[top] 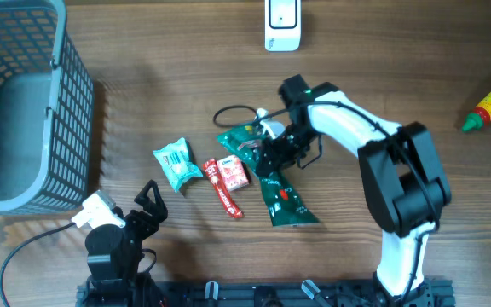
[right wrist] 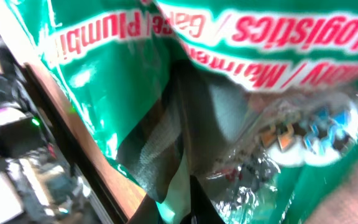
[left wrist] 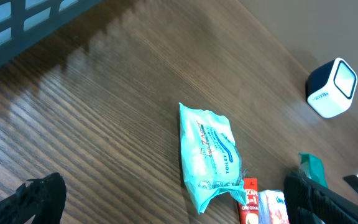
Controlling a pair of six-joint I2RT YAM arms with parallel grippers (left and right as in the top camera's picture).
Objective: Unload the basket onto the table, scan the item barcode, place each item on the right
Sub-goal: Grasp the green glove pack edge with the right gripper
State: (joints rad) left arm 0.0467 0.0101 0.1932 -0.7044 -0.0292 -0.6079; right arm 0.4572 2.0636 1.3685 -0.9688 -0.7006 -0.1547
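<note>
On the robot's side of the scanner (top: 282, 26), near the middle of the surface (top: 382, 68), we find the green packet (top: 281, 198) lying mostly flat, its middle gathered up where the right fingers (top: 269, 153) meet it. We judge it a light, soft foil pouch, crinkly and likely slippery. It has no stiffness to keep a face flat, so it will sag and fold from wherever we pinch it. An edge seam or corner seems the best hold to us, leaving the printed faces free to turn toward the scanner; we cannot make out a barcode in any view. The right fingers are closed tight, and in the right wrist view the green film bunches around them, so we read this as a pinch on the packet's middle. The left fingers (top: 148, 194), farther from the scanner and off to its left, stand spread wide and hold nothing.
</note>
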